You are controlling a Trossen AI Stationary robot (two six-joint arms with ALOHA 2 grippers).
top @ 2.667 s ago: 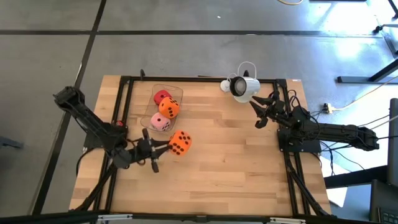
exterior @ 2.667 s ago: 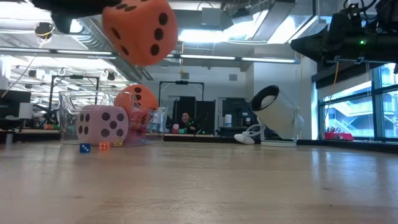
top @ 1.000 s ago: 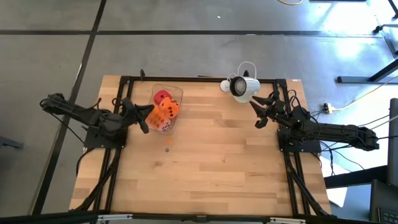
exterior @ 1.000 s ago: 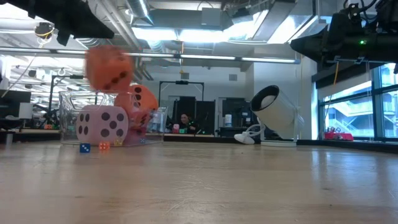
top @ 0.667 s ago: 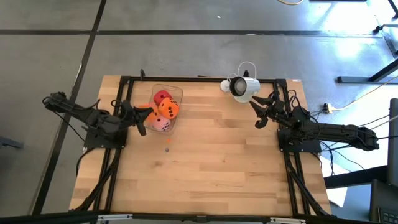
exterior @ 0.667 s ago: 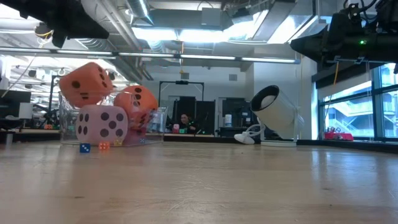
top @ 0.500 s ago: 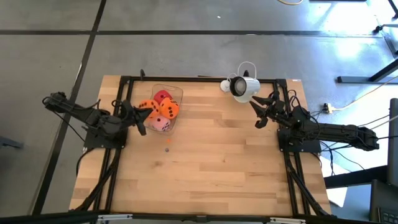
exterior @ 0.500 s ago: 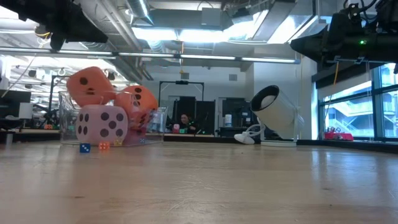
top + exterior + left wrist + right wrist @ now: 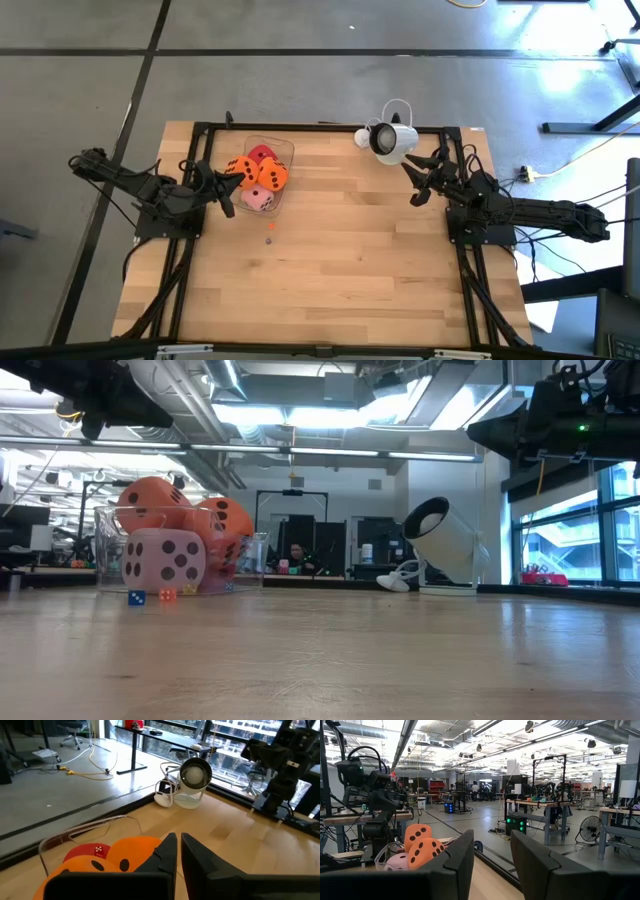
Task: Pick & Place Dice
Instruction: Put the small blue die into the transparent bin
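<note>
Our left gripper [image 9: 226, 190] — fingers closed, empty, arm reaching in from the table's left edge, our right gripper [image 9: 419, 178] — parted, empty, waiting at the right edge.

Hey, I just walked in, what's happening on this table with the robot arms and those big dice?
The robot is collecting soft dice into a clear container at the table's back left. All four sit there now: two orange dice, a pink die and a red die. The left gripper sits beside the container with its fingers shut and empty. The right gripper waits at the right side, holding nothing. A white lamp-like device stands at the back edge.
</note>
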